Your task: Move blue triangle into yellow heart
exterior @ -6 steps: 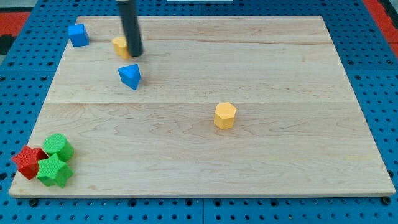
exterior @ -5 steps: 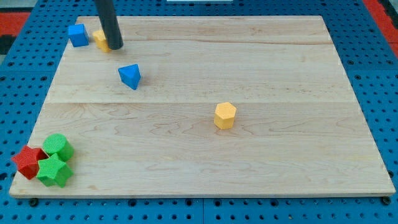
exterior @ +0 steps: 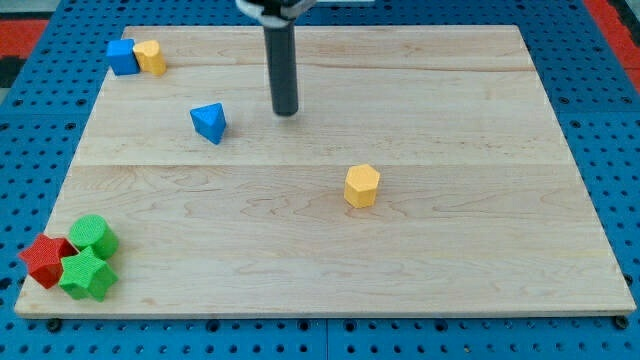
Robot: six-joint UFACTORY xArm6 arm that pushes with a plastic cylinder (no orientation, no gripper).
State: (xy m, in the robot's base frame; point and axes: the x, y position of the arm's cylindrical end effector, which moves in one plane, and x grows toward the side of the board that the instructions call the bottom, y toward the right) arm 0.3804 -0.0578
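The blue triangle [exterior: 209, 122] lies on the wooden board [exterior: 400, 250] in its upper left part. The yellow heart [exterior: 151, 56] sits near the board's top left corner, touching a blue cube [exterior: 123, 56] on its left. My tip [exterior: 286, 111] is to the right of the blue triangle, well apart from it, and far from the yellow heart. The rod rises from the tip to the view's top.
A yellow hexagon block [exterior: 362, 185] lies near the board's middle. A red star [exterior: 46, 259], a green star [exterior: 86, 274] and a green round block [exterior: 94, 235] cluster at the bottom left corner.
My tip has left the yellow heart and moved right and down to beside the blue triangle. The heart ended up pushed left against the blue cube. The triangle has not moved.
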